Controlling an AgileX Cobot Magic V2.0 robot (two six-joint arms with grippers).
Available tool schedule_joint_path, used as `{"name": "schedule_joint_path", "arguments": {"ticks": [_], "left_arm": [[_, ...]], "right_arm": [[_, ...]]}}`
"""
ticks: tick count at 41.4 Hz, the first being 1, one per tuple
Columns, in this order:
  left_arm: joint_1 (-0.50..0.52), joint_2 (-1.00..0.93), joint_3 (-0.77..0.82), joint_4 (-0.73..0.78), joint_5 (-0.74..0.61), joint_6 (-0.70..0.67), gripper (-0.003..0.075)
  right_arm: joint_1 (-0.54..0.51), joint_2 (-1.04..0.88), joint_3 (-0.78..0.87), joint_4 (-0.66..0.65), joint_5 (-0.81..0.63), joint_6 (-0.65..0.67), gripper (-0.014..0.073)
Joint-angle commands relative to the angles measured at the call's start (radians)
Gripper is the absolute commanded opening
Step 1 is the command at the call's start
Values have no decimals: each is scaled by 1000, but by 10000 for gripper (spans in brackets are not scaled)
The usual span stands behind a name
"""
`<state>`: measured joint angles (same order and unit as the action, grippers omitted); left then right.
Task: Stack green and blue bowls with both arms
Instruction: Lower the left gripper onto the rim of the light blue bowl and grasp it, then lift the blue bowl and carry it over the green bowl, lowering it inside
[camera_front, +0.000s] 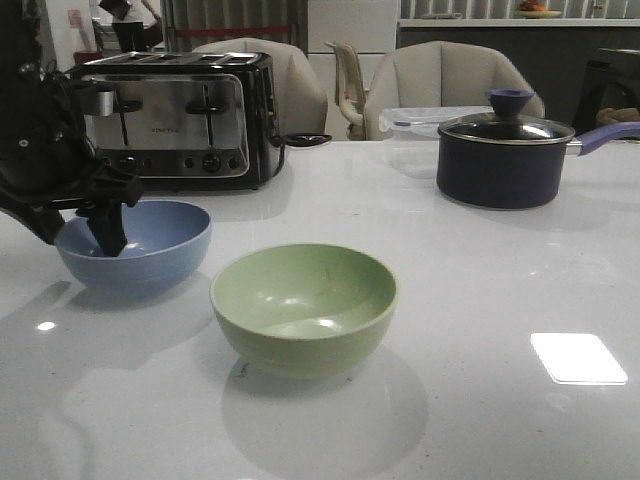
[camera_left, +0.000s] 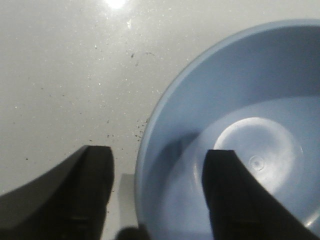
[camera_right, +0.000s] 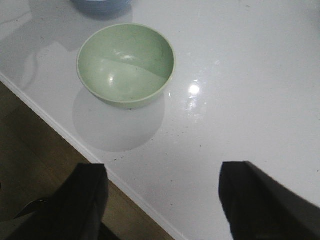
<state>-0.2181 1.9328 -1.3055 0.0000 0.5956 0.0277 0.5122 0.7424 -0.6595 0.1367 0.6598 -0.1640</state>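
Where the white table (camera_front: 480, 300) fills the lower part of the front view, the blue bowl (camera_front: 135, 245) sits at middle left, directly in front of the chrome toaster (camera_front: 175, 120), and the green bowl (camera_front: 304, 305) stands near the frame's centre, just to the lower right of the blue one with a clear gap between them. Both bowls are upright and rest on the tabletop.

The left gripper (camera_front: 105, 235) reaches in from the left edge of the front view and straddles the near-left rim of the blue bowl. In the left wrist view its fingers are spread apart (one finger (camera_left: 235, 195) inside the bowl at lower right of that frame, the other outside over the table at lower left), and the blue rim (camera_left: 150, 150) runs between them; a gap shows on both sides of the rim, so the claw is released, not clenched on it.

The right gripper (camera_right: 162, 200) appears only in the right wrist view, its two dark fingers spread wide at the lower corners, holding nothing, hanging over the table's near edge. The green bowl (camera_right: 126, 65) lies in the upper left of that frame, well apart from it.

At upper right of the front view stands a dark lidded saucepan (camera_front: 505, 160).
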Motion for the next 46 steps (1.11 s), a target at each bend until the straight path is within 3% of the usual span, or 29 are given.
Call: {"name": "schedule_joint_path", "arguments": {"ticks": [1,9,29,38,46], "left_arm": [[-8,-50,-31,0,-44,-1,255],[-8,-54,-33,0,-18,-1,94],[-18,-307,-246,-64,202,44,98],[-120,-354,-264,-255,279,197,98],[-256,-314,-258,-261,286,211,98]], "right_arm": [[1,-6,-28,-3,-63,-7,568],[1,-6,-28,-3,-63,-7,568],[1,-6,-28,-3,-63,-7,568],[1,-6,-28,-3,-63,-7,568],[1,-6,-28,-3,-63,-7,568]]}}
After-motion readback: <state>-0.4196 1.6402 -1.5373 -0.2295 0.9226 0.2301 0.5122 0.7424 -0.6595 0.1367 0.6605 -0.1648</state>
